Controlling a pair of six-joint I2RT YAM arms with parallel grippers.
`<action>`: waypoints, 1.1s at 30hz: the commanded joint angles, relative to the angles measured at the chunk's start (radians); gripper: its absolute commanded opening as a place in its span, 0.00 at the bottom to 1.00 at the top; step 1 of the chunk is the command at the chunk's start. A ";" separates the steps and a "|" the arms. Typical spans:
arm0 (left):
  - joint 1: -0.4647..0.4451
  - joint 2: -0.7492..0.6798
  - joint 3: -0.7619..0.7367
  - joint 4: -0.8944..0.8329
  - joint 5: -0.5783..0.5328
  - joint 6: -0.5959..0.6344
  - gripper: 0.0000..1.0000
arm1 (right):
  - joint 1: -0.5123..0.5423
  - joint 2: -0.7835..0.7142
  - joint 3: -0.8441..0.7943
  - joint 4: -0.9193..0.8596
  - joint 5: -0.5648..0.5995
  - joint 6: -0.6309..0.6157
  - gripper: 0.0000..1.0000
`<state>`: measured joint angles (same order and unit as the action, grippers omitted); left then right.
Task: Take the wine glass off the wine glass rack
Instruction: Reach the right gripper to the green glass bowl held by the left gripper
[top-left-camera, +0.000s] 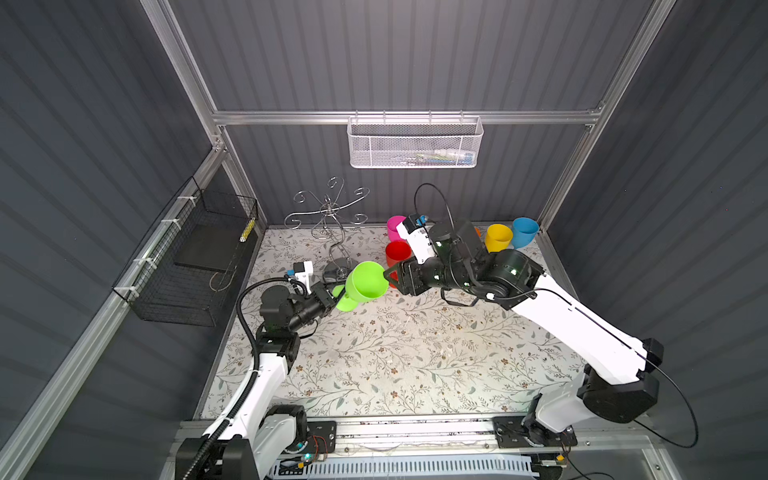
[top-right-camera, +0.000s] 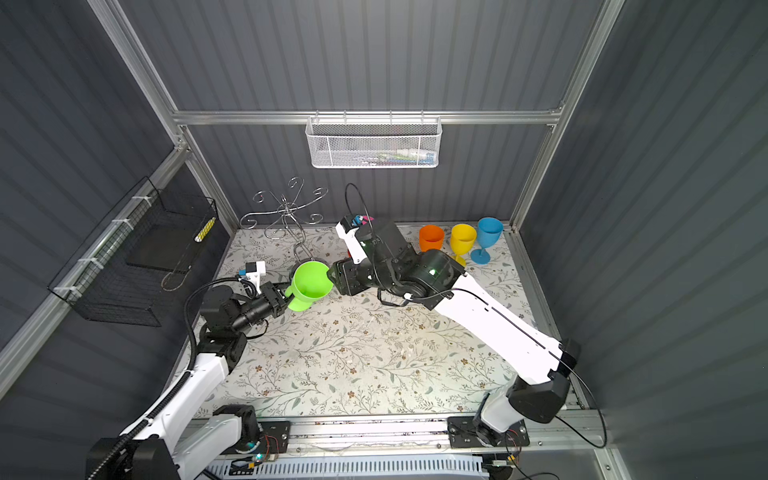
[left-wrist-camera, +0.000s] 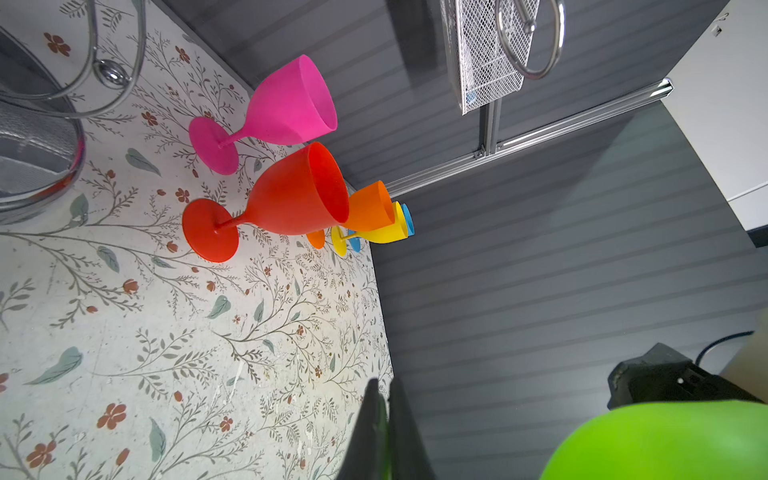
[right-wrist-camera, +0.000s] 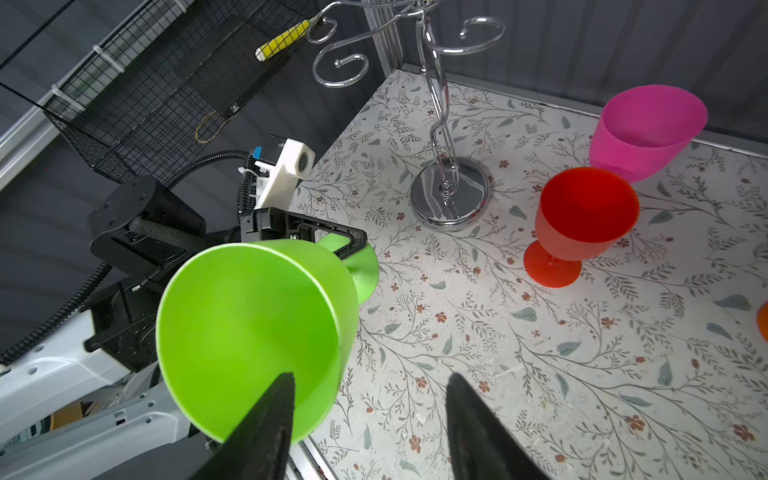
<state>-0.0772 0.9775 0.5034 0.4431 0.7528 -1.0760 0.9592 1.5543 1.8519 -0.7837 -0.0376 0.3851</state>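
Tabletop (top-left-camera: 415, 353) floral, walls (top-left-camera: 415, 62) grey; left claw (top-left-camera: 337, 294) tight on green wine glass (top-left-camera: 368, 280); right claw (top-left-camera: 388, 279) agape

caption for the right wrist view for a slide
Left claw holds the green wine glass by its stem; open right claw at its rim, wine glass rack behind.

Twin white-shelled arms, black joints
Ribbed black conduit runs up the left arm (top-left-camera: 266, 386); a thin looping black cable trails off the right arm (top-left-camera: 582, 324).

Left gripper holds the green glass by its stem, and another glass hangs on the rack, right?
No: the wine glass rack is bare, as both top views show. The left gripper does hold the green glass by its stem.
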 joint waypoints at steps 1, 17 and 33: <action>-0.006 -0.006 -0.010 0.024 0.005 0.027 0.00 | 0.015 0.032 0.038 -0.029 0.007 -0.021 0.57; -0.007 -0.053 -0.017 -0.041 -0.023 0.057 0.00 | 0.030 0.088 0.064 -0.017 0.013 -0.018 0.18; -0.008 -0.109 0.029 -0.214 -0.055 0.137 0.72 | 0.030 0.067 0.072 -0.077 0.025 -0.027 0.00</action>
<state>-0.0799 0.8951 0.4988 0.3023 0.7059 -0.9871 0.9848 1.6444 1.9087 -0.8299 -0.0128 0.3653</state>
